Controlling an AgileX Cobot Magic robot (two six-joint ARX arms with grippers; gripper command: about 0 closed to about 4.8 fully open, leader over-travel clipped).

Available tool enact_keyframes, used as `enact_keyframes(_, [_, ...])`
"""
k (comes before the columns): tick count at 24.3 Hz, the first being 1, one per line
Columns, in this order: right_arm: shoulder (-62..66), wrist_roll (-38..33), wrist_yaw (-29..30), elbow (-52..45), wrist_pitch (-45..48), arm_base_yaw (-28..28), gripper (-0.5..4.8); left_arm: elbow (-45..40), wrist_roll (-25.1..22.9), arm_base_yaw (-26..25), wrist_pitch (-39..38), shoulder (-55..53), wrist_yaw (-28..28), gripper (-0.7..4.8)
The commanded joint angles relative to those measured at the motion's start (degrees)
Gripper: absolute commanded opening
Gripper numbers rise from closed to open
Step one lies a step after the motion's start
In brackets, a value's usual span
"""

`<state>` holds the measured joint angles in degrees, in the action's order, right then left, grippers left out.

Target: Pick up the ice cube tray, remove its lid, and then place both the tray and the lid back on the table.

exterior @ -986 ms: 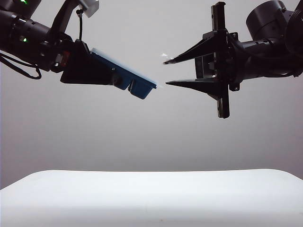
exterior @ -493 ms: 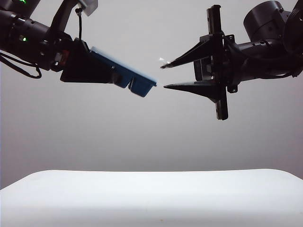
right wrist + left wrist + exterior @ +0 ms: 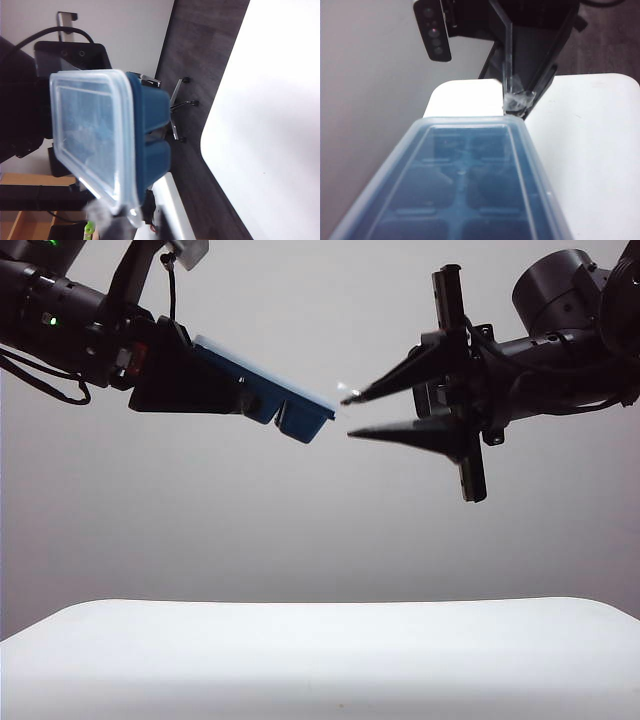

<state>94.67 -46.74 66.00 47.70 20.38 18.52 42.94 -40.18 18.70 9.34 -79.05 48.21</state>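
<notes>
- Hanging in the air well above the table (image 3: 320, 640), the ice cube tray (image 3: 290, 412) is tilted, its free end sloping down toward the middle of the exterior view.
- The lid (image 3: 92, 135) is on the tray, covering its top face; its translucent rim overhangs the dark blue body, and the compartments show dimly through it in the left wrist view.
- The left gripper (image 3: 190, 380) holds the tray by its far end, on the left of the exterior view; the jaws are set about the tray's width and clamp it.
- The right gripper (image 3: 350, 412) reaches in from the right, level with the tray's free end; its two fingers stand partly apart, with a clear gap between the tips.
- Its upper fingertip (image 3: 517, 100) sits right at the lid's corner; whether it touches or grips the rim cannot be told.
- The table is white, with a dark floor beyond its edge.
</notes>
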Motion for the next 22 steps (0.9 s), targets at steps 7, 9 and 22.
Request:
enact_keyframes(7, [-0.24, -1.27, 0.11, 0.24, 0.9, 0.5, 0.66, 0.22, 0.15, 0.04, 1.01, 0.15, 1.05, 2.1])
enact_keyframes(9, [-0.24, -1.36, 0.11, 0.28, 1.05, 0.52, 0.27, 0.22, 0.15, 0.04, 0.83, 0.15, 1.14, 2.1])
enact_keyframes(22, [-0.24, -6.25, 0.52, 0.28, 8.13, 0.68, -0.06, 0.22, 0.13, 0.09, -1.11, -0.59, 0.55, 2.1])
